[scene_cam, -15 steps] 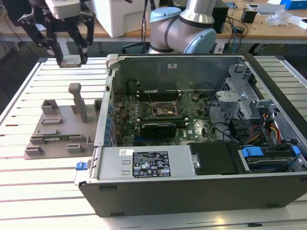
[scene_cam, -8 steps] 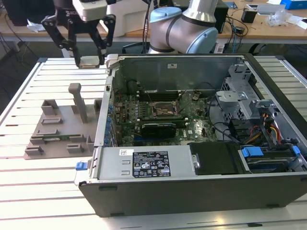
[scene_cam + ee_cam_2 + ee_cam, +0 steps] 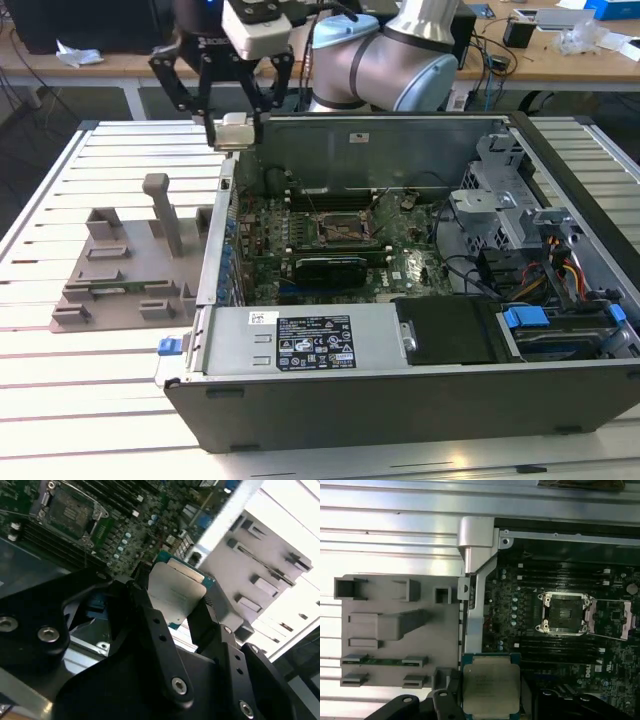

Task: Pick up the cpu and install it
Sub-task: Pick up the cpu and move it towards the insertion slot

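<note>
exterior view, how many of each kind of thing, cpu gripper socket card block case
small flat silver-topped cpu: 1
black gripper shut on it: 1
empty metal-framed cpu socket: 1
long black expansion card: 1
grey plastic block with posts: 1
open dark grey computer case: 1
total: 6

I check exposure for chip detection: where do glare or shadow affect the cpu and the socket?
Second wrist view: the cpu reflects pale light; the table beyond is washed out white. First wrist view: mild sheen on the cpu. Exterior view: the socket lies dim inside the case.

Silver-grey metal top on cpu (image 3: 491, 685)
</note>
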`<state>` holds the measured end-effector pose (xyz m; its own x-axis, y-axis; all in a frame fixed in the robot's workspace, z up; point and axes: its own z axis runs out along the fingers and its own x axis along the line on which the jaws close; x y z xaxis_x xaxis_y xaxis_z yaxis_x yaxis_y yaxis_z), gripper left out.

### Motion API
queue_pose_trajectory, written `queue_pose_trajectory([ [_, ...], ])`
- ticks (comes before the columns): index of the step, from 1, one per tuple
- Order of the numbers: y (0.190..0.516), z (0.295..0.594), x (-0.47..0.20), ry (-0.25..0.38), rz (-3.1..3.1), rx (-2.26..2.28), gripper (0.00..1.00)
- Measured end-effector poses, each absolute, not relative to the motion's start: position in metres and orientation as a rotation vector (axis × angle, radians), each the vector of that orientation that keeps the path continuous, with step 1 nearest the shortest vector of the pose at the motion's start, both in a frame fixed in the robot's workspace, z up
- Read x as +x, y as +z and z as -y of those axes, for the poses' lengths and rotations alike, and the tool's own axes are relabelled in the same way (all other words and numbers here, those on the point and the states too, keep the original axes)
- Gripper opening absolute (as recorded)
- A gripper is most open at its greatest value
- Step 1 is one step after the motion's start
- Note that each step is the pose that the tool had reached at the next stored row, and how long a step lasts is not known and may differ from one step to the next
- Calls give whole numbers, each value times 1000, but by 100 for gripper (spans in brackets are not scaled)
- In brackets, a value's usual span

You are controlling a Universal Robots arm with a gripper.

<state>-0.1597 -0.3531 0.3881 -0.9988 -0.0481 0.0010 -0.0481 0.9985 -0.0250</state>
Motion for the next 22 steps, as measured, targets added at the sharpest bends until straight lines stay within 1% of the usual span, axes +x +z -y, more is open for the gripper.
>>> queue_pose_trajectory([
  [13, 356, 334, -83, 43, 3140, 76, 55],
  [18, 335, 327, -49, 44, 3139, 76, 55],
  [22, 321, 319, -41, 45, 3139, 76, 55],
])
